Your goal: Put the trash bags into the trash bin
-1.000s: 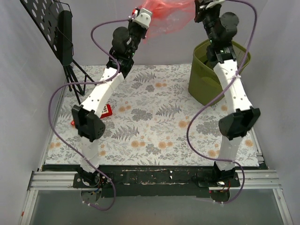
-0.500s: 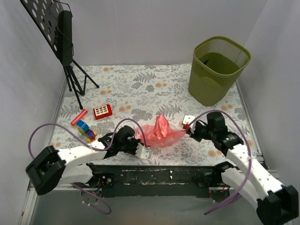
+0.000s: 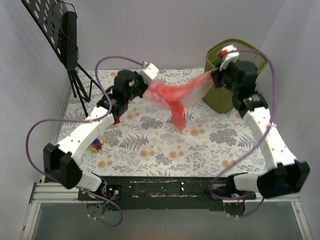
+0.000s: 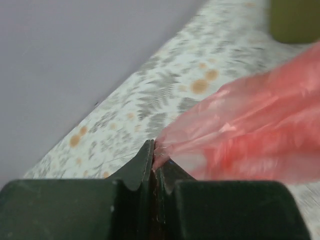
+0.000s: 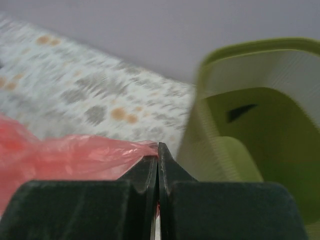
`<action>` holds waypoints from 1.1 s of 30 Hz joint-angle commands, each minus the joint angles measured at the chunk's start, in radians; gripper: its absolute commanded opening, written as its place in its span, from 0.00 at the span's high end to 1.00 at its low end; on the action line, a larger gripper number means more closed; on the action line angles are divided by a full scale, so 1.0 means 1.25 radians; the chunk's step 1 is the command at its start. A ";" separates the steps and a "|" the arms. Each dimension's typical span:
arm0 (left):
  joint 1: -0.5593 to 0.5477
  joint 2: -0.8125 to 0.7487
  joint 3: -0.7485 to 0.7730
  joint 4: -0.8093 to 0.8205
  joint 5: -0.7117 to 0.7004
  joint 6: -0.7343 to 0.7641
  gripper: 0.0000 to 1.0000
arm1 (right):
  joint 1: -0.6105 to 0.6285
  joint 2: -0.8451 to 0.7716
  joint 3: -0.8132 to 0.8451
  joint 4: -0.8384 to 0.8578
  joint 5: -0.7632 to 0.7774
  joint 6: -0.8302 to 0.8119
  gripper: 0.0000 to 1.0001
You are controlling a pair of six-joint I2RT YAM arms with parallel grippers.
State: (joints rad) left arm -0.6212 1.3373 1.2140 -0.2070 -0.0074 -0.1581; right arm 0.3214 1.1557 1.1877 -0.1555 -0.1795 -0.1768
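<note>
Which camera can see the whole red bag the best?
The top camera. There the red bag hangs stretched between the left gripper and the right gripper, so its whole shape shows. Each wrist camera shows only a blurry corner of it, pinched in its own gripper.

My right arm (image 3: pixel 260 120) blocks much of the trash bin (image 3: pixel 214 102), upper right; left wrist view, the trash bag (image 4: pixel 260 125) smears off the right edge

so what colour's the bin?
The trash bin is olive green; it shows best in the top external view.
</note>
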 commanded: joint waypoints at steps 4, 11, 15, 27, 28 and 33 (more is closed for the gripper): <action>0.172 0.081 0.147 -0.152 0.049 -0.265 1.00 | -0.176 0.179 0.238 0.042 0.034 0.190 0.99; 0.117 0.075 0.078 -0.140 0.282 -0.421 1.00 | 0.036 0.077 -0.001 0.073 -0.095 0.161 0.99; 0.118 0.169 0.198 -0.162 0.189 -0.450 1.00 | 0.069 0.118 0.001 0.084 -0.100 0.190 0.99; 0.115 0.551 0.966 0.319 -0.117 -0.084 1.00 | -0.003 0.716 1.128 0.251 0.087 0.055 0.99; 0.107 0.482 0.835 0.547 -0.069 -0.044 1.00 | 0.003 0.679 1.108 0.338 0.074 0.036 0.99; -0.040 0.412 0.794 0.752 -0.061 0.213 1.00 | 0.101 0.279 0.428 0.668 -0.039 -0.210 0.99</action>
State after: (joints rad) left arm -0.5045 2.0827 2.2581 0.2237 -0.0364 -0.2096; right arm 0.3332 1.9053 2.1941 0.2600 -0.1238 -0.1341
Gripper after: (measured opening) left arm 0.008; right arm 0.021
